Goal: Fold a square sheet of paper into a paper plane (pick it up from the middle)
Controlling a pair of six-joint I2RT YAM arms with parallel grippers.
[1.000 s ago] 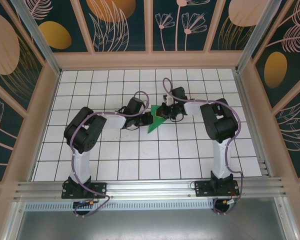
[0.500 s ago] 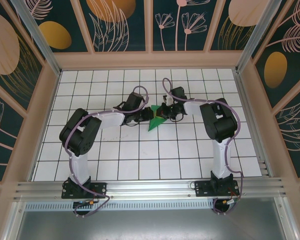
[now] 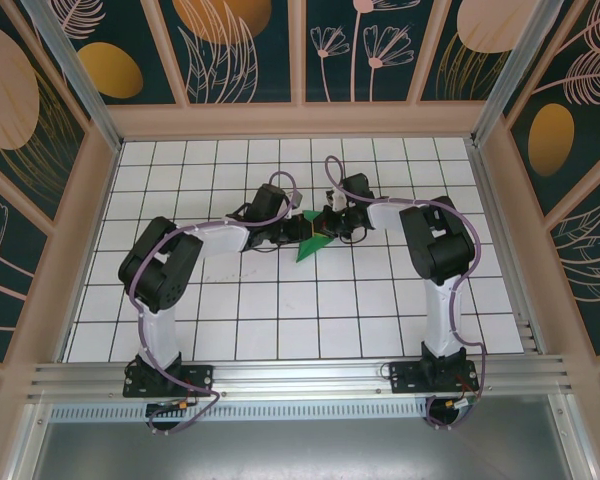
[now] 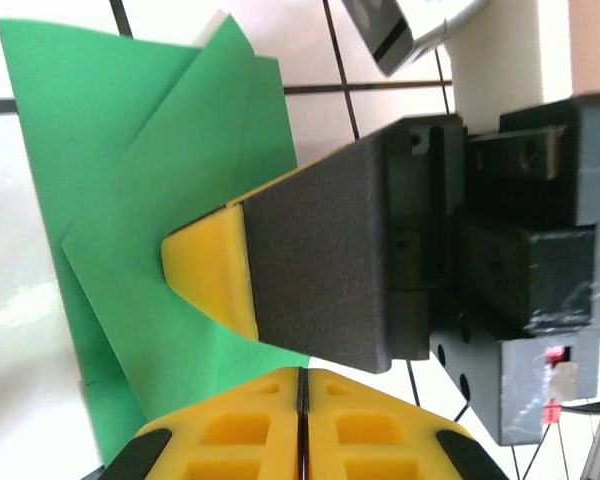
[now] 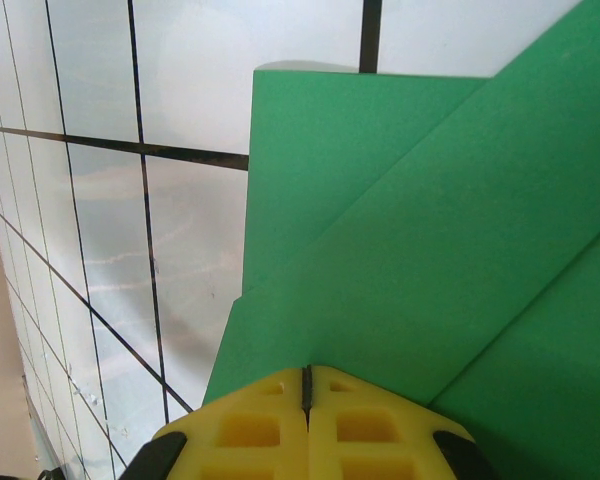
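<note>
The left tool (image 4: 302,395) is seen with its yellow fingers almost together, a slight gap being left between them. The green square sheet of paper (image 4: 150,200) reaches up to them, but whether it is pinched cannot be told. The right tool (image 5: 306,395) is closed tight, and its fingertips rest on the sheet. The sheet, partly folded with overlapping flaps, is found between the two tools at the middle of the white gridded worktop (image 3: 280,310), its narrow end directed toward the near edge.
</note>
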